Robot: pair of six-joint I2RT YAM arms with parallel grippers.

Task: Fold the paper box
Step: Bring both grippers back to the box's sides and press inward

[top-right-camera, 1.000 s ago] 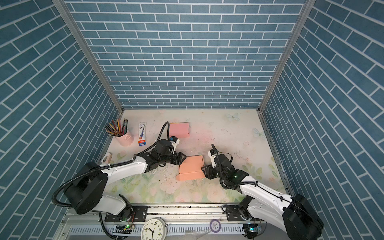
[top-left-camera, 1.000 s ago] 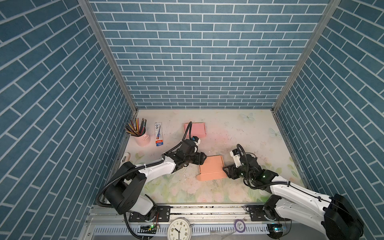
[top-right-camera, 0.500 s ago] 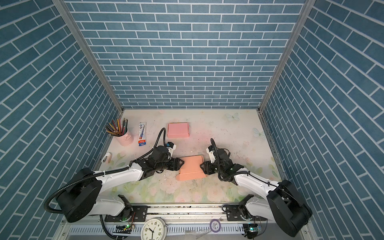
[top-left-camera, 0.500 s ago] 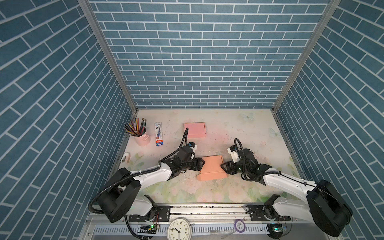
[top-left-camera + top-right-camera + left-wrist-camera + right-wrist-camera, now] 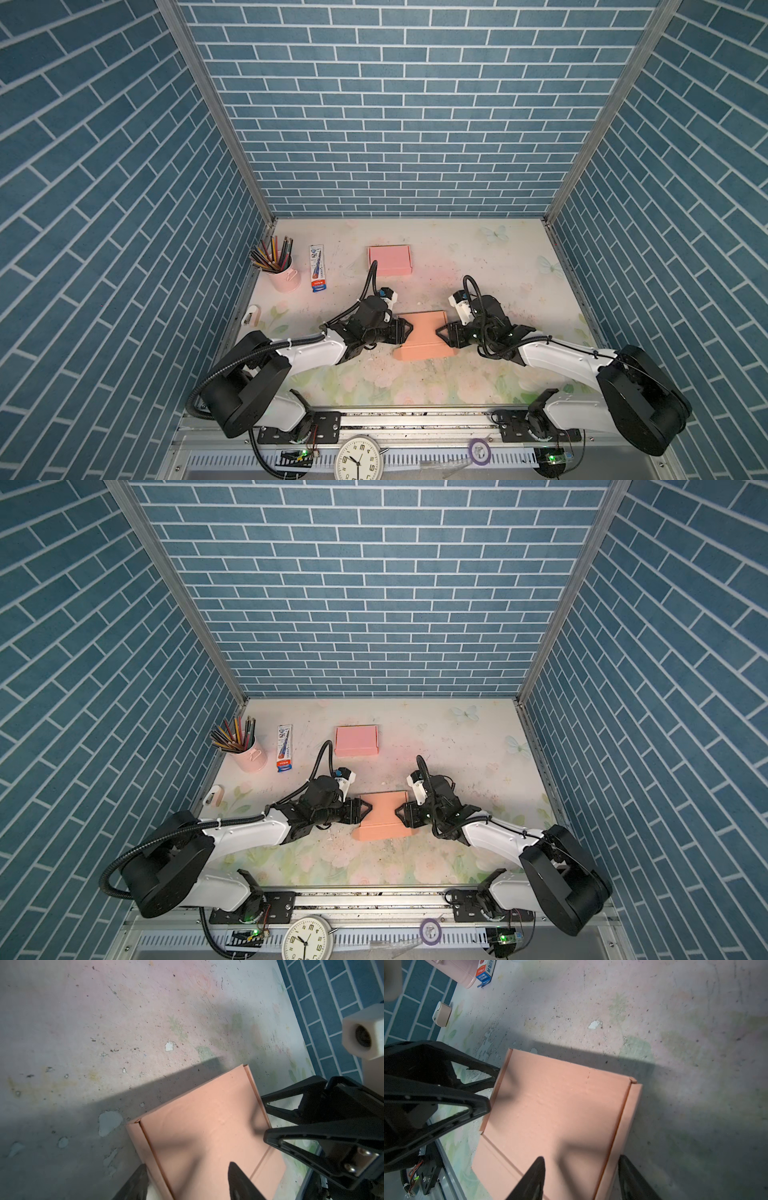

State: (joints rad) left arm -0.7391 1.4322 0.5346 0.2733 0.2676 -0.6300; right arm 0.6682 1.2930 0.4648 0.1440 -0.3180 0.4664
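"Paper box (image 5: 424, 338): where does it lie?" asks the student.

"In the lower centre of both top views, salmon-coloured, flat on the flowered table (image 5: 478, 257), its top panel lying level, between the two arms. A second pink box (image 5: 389, 260) sits well apart toward the upper middle of the table, and a pencil cup (image 5: 284, 274) stands at the table's upper left."

"And the left gripper (image 5: 409, 331)?"

"Its tips meet the box's left edge. The left wrist view shows the jaws parted. One finger (image 5: 239, 1180) stands over the top panel and casts a shadow on it. The other lies outside the side wall. No closed grip on the box is evident."

"The right gripper (image 5: 438, 332)?"

"A mirror arrangement at the right edge. The jaws stand apart, with one finger (image 5: 537, 1176) over the top panel and its partner outside the side wall, so the wall's edge sits between them. Nothing is clamped. Each wrist view also shows the opposite gripper's tips at the far edge of the box."
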